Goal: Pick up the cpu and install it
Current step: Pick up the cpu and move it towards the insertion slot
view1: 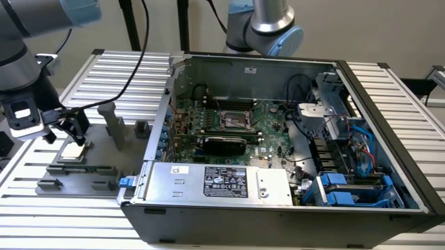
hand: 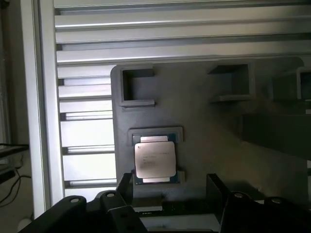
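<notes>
Grey tray (view1: 104,159), cpu (hand: 154,162) seated, tool (view1: 66,136) spread above

The cpu (hand: 154,161) has a shiny silver-white top and a thin green edge. It lies on a matte dark-grey holder (hand: 204,131). The desk (view1: 125,67) is pale silver, striped with parallel grooves. In the exterior view, at three o'clock from the holder, the computer case (view1: 278,224) is black outside. Inside are a green motherboard (view1: 268,117), a silver power supply (view1: 271,185) with a black label (view1: 225,182), and blue clips (view1: 341,190). The tool (view1: 66,136) is black.
</notes>
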### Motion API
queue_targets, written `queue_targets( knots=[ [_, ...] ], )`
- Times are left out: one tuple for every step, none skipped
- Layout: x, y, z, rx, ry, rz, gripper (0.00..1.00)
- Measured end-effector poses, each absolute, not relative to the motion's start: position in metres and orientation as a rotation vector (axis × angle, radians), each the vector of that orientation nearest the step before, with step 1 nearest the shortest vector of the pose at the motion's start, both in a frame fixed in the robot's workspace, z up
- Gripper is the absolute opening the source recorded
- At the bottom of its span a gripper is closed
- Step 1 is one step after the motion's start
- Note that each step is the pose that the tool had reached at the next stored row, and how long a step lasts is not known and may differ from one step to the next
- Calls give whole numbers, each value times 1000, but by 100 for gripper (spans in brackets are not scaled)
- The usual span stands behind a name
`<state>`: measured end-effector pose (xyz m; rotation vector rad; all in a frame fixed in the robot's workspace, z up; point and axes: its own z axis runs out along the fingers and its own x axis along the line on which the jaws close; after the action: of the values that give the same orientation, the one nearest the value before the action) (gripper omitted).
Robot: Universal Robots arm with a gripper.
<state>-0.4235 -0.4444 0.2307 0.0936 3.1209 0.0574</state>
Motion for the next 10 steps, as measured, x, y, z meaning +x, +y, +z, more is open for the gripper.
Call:
queue_targets(
  knots=[
    [-424, -444, 229, 94, 3121, 57, 71],
    [-424, -444, 227, 94, 3121, 58, 71],
    [-424, -444, 225, 94, 3121, 57, 71],
    [-424, -443, 223, 93, 3121, 57, 71],
    [-424, -443, 222, 94, 3121, 57, 71],
    [-425, -443, 220, 94, 3121, 57, 71],
    [-425, -442, 218, 94, 3121, 57, 71],
    [-426, -442, 216, 94, 3121, 57, 71],
    [-427, -442, 214, 95, 3121, 57, 71],
    [-428, -442, 212, 97, 3121, 57, 71]
  ],
)
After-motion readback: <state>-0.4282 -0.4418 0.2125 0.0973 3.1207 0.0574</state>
